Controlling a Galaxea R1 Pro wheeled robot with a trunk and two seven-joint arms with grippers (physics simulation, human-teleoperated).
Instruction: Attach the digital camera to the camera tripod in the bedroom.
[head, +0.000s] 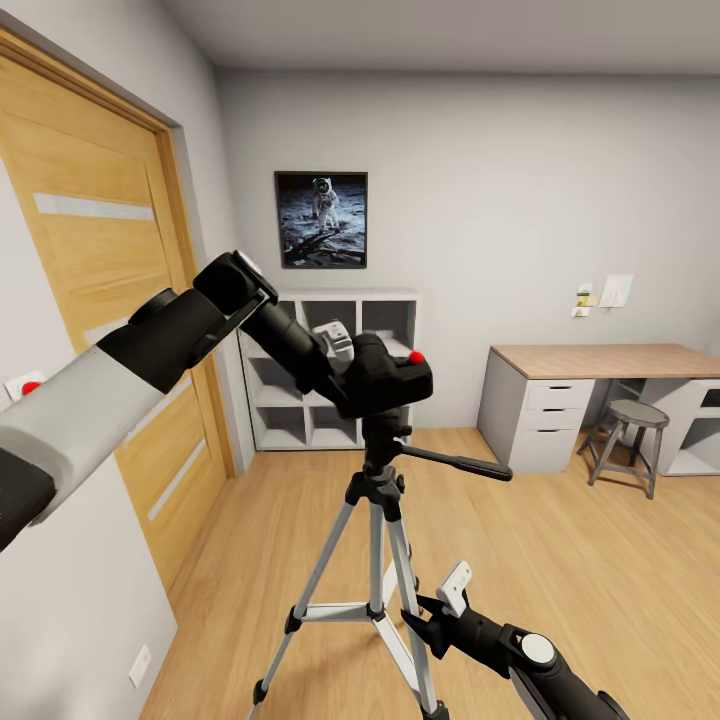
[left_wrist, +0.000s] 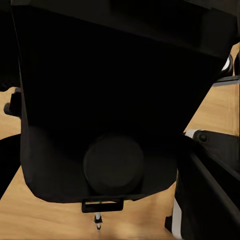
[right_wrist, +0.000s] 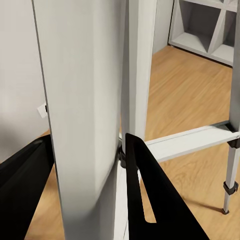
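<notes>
Close against the left wrist lens, the digital camera (left_wrist: 107, 100) is sitting atop the camera tripod (head: 378, 560), pinched by the left gripper (head: 345, 362). Below it, the right gripper (head: 435, 620) is bracing a leg; pushing sideways risks tipping it.

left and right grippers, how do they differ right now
The left gripper is up at the tripod head, shut on the camera; the right gripper is low, its fingers around a silver leg. The left holds a black box, the right a pale metal bar. Both touch the tripod assembly.
</notes>
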